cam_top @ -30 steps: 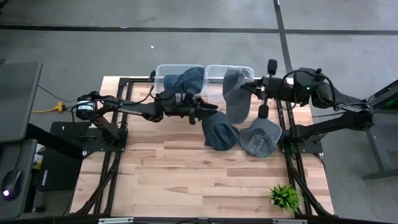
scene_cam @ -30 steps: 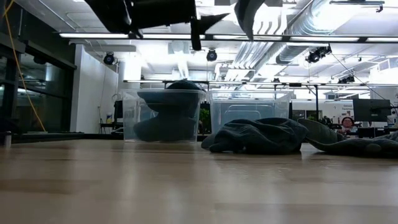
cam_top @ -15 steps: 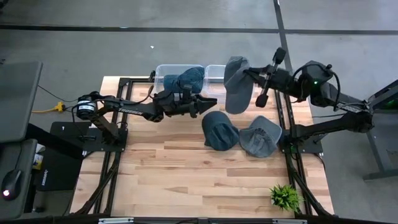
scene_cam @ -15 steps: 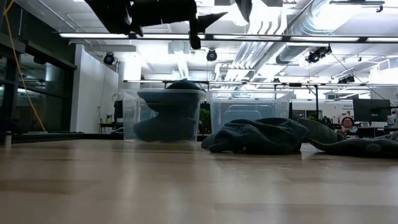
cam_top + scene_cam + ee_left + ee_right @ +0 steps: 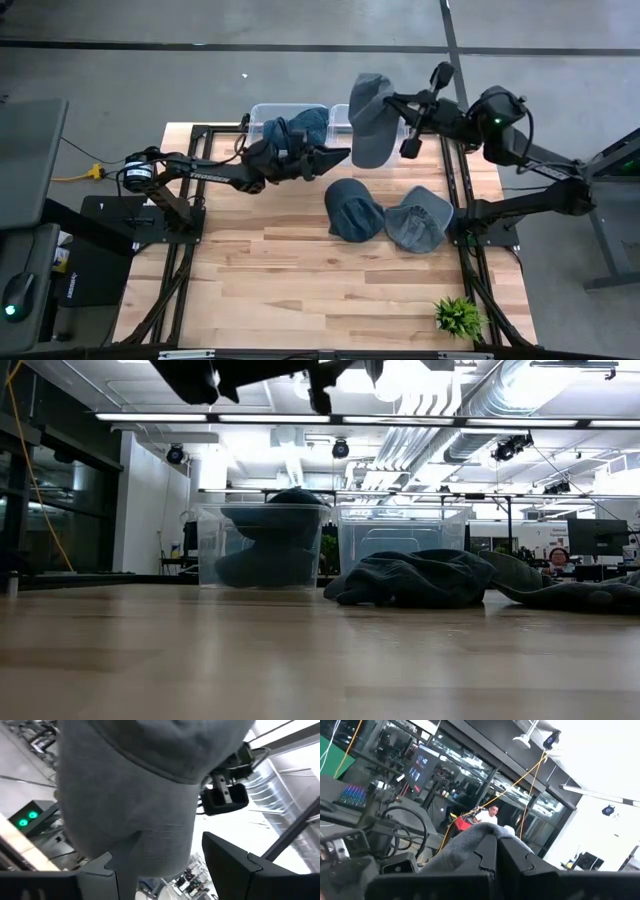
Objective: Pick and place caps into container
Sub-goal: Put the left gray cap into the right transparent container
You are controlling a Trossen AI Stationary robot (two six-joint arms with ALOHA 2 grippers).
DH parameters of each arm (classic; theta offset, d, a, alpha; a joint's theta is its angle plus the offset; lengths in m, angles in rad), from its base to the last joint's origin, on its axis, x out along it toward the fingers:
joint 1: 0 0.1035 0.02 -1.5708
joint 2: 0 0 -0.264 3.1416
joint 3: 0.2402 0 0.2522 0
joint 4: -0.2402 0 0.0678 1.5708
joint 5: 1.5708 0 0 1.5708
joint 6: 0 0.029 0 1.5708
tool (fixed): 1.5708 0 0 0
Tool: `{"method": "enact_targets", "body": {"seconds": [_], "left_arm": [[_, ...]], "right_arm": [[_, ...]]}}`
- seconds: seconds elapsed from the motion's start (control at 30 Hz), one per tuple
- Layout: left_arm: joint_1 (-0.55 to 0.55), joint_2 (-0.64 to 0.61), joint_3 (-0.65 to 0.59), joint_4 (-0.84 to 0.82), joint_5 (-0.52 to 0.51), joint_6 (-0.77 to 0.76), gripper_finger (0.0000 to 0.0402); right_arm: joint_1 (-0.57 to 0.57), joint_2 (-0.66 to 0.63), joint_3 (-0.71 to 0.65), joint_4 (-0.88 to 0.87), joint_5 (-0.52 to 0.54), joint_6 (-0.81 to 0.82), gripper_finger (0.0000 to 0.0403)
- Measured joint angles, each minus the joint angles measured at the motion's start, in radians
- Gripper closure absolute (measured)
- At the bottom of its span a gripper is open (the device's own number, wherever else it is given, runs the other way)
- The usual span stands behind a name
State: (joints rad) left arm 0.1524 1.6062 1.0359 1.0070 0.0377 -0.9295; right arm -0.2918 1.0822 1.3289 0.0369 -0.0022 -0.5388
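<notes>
My right gripper [image 5: 390, 100] is shut on a slate grey cap [image 5: 371, 128], held high over the right clear container [image 5: 340, 110]. My left gripper [image 5: 338, 157] is open just left of the hanging cap. In the left wrist view the cap [image 5: 135, 795] fills the space ahead of the open fingers [image 5: 160, 870]; I cannot tell whether it touches them. The left clear container [image 5: 262, 112] holds caps [image 5: 300, 125]. A navy cap [image 5: 352, 208] and a grey cap [image 5: 418, 218] lie on the table. My right gripper pinches a fold of the grey cap's fabric [image 5: 470, 840] between its two shut fingers, coming from the table's right side. The cap is lifted clear and hangs below the fingers, its lower end [image 5: 370, 158] free in the air.
The two clear containers [image 5: 262, 545] [image 5: 400, 538] stand side by side at the table's far edge. A small green plant [image 5: 458, 316] stands at the near right corner. The near half of the wooden table [image 5: 300, 290] is bare. A person shows in the room beyond [image 5: 492, 814].
My right gripper has risen and gone toward the table's far edge with the grey cap, which now hangs over the right container. My left gripper has risen and moved a little toward the far edge, staying open.
</notes>
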Motion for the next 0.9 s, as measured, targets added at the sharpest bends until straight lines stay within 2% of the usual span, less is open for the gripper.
{"method": "enact_targets", "body": {"seconds": [0.27,0.4,0.67,0.9], "left_arm": [[-0.002,0.0,0.021,-0.023,-0.009,0.008,0.02],[-0.002,0.0,0.021,-0.045,-0.062,0.008,0.02],[-0.002,0.0,0.02,-0.06,-0.112,0.008,0.02],[-0.002,0.0,0.02,-0.06,-0.134,0.008,0.02]], "right_arm": [[-0.05,0.019,0.0,0.051,-0.004,-0.028,0.0403],[-0.088,0.019,0.0,0.072,-0.005,-0.023,0.0403],[-0.123,0.059,0.0,0.144,-0.079,0.007,0.0403],[-0.136,0.11,0.0,0.211,-0.087,-0.001,0.0403]]}}
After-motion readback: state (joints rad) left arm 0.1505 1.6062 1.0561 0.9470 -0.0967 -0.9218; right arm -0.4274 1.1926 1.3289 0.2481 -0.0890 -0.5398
